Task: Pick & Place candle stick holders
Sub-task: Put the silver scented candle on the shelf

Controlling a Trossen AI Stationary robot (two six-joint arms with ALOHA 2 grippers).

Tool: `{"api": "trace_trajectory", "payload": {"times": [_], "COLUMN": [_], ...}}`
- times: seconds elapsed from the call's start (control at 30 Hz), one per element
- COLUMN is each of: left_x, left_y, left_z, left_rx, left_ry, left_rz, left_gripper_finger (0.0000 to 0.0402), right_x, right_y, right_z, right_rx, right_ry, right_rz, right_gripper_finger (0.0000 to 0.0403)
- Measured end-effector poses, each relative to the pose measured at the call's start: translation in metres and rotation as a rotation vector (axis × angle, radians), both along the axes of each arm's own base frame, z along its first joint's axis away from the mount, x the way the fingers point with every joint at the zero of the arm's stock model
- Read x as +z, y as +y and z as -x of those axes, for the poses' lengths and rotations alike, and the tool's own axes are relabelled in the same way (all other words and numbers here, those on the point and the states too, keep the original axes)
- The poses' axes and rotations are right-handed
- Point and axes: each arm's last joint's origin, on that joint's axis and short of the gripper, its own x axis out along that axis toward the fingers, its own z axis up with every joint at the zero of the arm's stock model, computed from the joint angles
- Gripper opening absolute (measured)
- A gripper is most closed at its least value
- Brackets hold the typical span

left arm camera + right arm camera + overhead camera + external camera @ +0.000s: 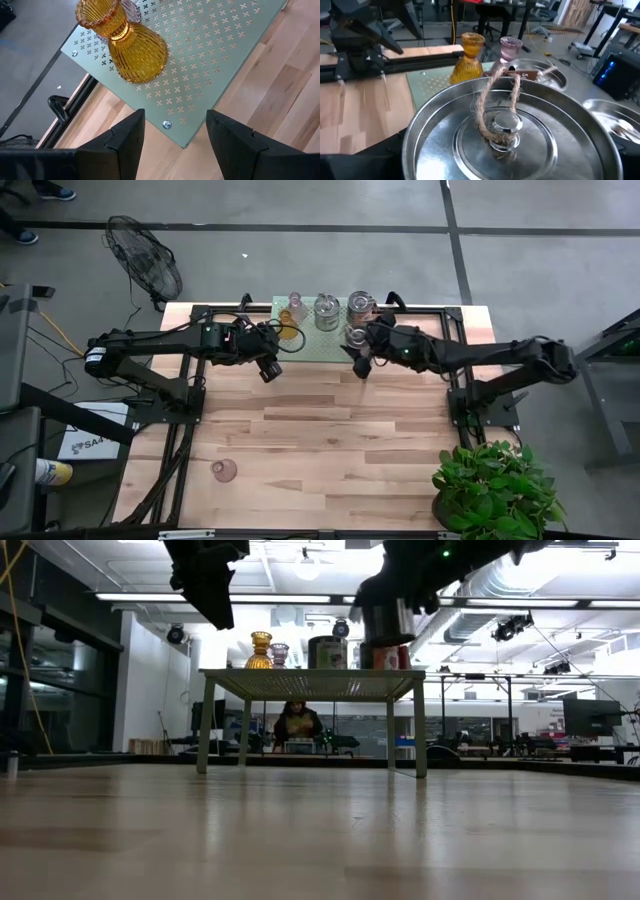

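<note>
A pale green perforated stand (312,342) stands at the table's far middle. On it rest an amber glass holder (135,50), a pinkish glass one (510,47) behind it, and two silvery metal holders (326,312), (361,304). My left gripper (175,145) hovers open over the stand's near left corner, just short of the amber holder. My right gripper (358,342) is shut on a third silvery holder (510,130), whose lid carries a twine loop. Another pinkish glass holder (224,471) stands on its base near the table's near left. My right gripper has the silvery holder between its two fingers, by the round wall (420,135) below the lid rim. The holder itself hides the places of contact. The fingers come almost level from the table's right side. The holder (388,625) stays upright, lifted clear above the stand's top.
A potted plant (495,490) fills the near right corner. Black frame rails (180,440) run along the table's left side. A fan (145,255) stands on the floor beyond the far left corner. A person (297,725) sits in the room behind.
</note>
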Motion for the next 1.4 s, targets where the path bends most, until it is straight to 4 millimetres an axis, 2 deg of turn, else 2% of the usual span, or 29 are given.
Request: {"api": "trace_trajectory", "payload": {"times": [0.5,0.83,1.2,1.4], "left_x": [0.0,0.0,0.0,0.0], "left_y": [0.0,0.0,0.0,-0.001], "left_z": [0.0,0.0,0.0,0.0], "left_rx": [0.0,0.0,0.0,-0.012], "left_ry": [0.0,0.0,0.0,-0.002], "left_rz": [0.0,0.001,0.001,0.02], "left_gripper_finger": [0.0205,0.0205,0.0205,0.0205], "right_x": [-0.03,-0.033,-0.037,-0.046], "right_y": [-0.009,-0.019,-0.02,-0.021], "right_z": [-0.038,-0.038,-0.037,-0.04], "right_rx": [-0.103,-0.218,-0.236,-0.244], "right_ry": [-0.077,-0.132,-0.106,-0.07], "right_rz": [0.045,-0.022,-0.043,-0.053], "right_gripper_finger": [0.0342,0.0342,0.0342,0.0342]}}
